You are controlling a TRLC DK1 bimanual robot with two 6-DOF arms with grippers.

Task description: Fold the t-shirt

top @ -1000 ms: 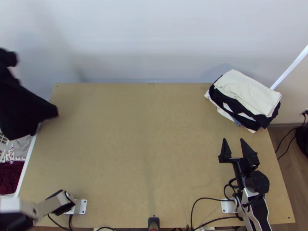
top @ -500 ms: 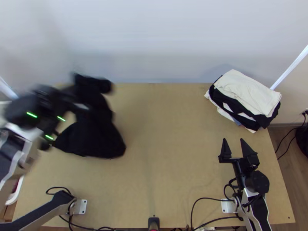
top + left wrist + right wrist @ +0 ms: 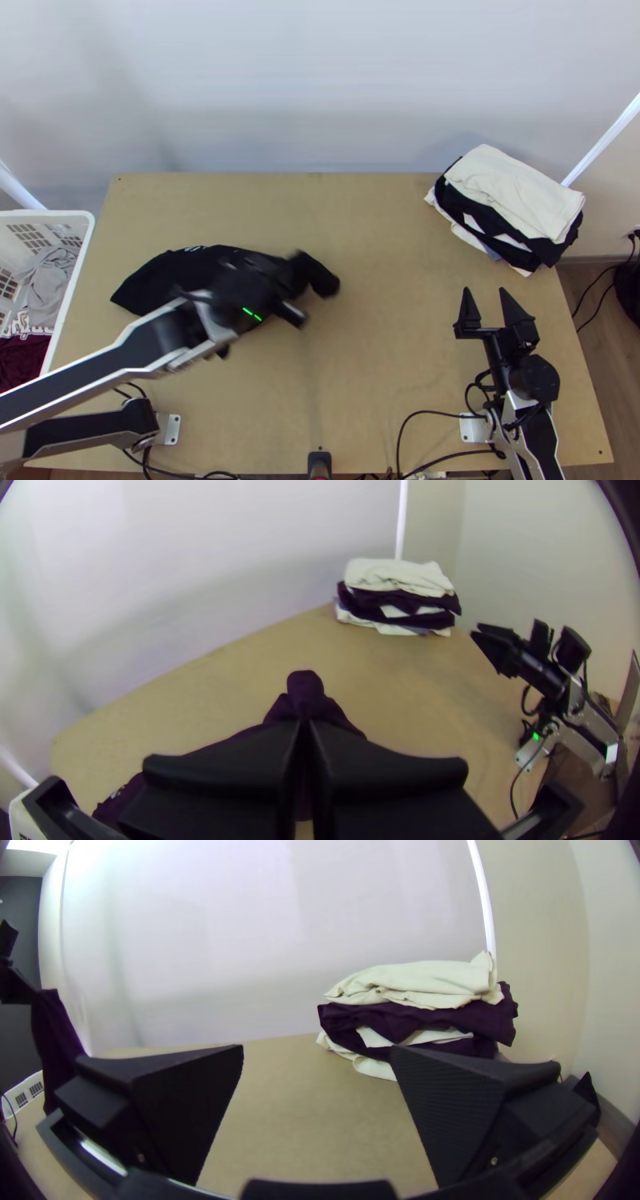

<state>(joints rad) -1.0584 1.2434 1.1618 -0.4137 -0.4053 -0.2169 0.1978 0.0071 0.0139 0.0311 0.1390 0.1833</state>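
Flanking the light wooden table [image 3: 384, 320] at far left with a slotted white plastic basket [image 3: 48, 214], apparently for feeding unfolded laundry, and storing a crumpled grey cloth [image 3: 50, 284] and a maroon cloth [image 3: 20, 360] inside, near the black-and-silver left arm [image 3: 96, 362]. Suspending a black cloth t-shirt [image 3: 160, 276] over the table's left half, marked with small white print and hanging loose and bunched, and clenching it in the black left gripper [image 3: 305, 728], with two wide flat fingers pressed together. Bunching some cloth into a knob just beyond the fingertips, and probably holding the fabric high for letting creases drop out ahead of laying it flat, with no fold made yet. Not showing clearly which part is caught, and so possibly risking a twisted landing. Stacking folded white and black cloths [image 3: 516, 192] at the table's far right corner, likely for saving the middle as folding space. Holding the black right gripper [image 3: 485, 290] nearer the front, parted wide and grasping nothing, well apart from the t-shirt, probably for staying clear of the swinging cloth while standing ready for a second corner.
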